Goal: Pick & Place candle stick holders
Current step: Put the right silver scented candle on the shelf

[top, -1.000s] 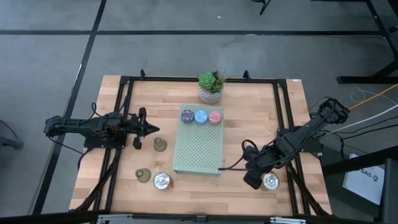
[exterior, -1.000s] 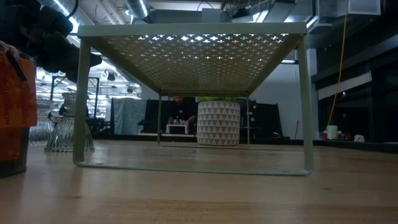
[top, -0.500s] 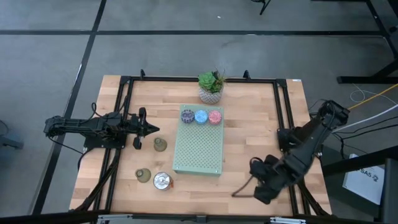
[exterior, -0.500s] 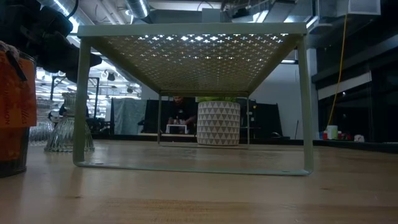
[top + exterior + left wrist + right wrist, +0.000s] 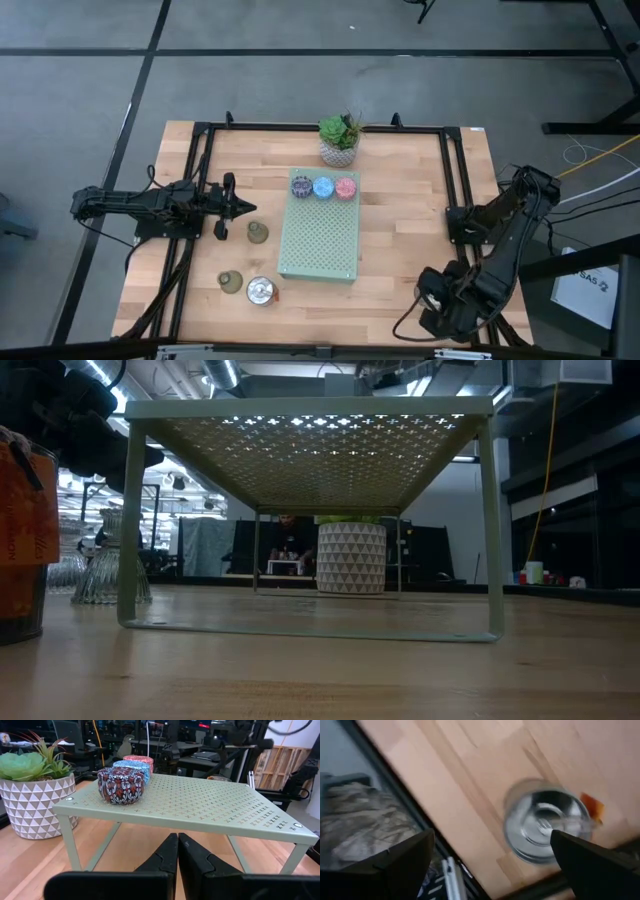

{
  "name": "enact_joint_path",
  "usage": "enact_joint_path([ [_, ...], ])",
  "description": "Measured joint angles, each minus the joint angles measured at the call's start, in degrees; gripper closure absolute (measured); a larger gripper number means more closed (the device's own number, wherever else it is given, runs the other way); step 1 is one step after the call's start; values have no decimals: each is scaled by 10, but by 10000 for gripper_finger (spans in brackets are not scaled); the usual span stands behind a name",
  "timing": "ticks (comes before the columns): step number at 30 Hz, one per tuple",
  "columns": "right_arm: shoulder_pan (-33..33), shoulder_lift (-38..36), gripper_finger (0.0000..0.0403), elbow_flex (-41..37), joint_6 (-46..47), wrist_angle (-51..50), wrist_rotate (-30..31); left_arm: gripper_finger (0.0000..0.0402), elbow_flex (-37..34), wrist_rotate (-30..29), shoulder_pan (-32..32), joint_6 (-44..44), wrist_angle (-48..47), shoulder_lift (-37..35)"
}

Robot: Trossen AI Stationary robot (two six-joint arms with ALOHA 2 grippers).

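Purple (image 5: 301,186), blue (image 5: 323,187) and pink (image 5: 345,187) candle stick holders stand in a row on the far end of a green perforated rack (image 5: 318,240). Two olive-green holders (image 5: 258,232) (image 5: 230,281) and a silver one (image 5: 261,291) sit on the table left of the rack. My right gripper (image 5: 492,835) is open and points down over another silver holder (image 5: 547,827) near the table's near right corner. That holder lies below, close to one finger (image 5: 580,860). In the high view the right arm (image 5: 450,300) hides it. My left gripper (image 5: 243,207) waits shut at the left.
A succulent in a white patterned pot (image 5: 340,142) stands behind the rack at the far edge. Black frame rails (image 5: 455,180) run along the table's sides. Bare wood lies between the rack and the right rail. The table's near right edge (image 5: 420,805) is close to my right gripper.
My right gripper has swung from beside the rack's near right corner toward the table's near edge and a little right, turning about its wrist. It now covers the silver holder that showed beside it in the high view. Its fingers stay open.
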Motion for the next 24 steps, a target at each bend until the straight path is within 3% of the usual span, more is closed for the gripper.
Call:
enact_joint_path([
  [4,6,7,3,0,44,-35,-22,395,0,0,0,0,0,0],
  [10,6,7,3,0,48,-38,-4,395,0,0,0,0,0,0],
  [24,10,7,3,-68,74,12,-2,395,0,0,0,0,0,0],
])
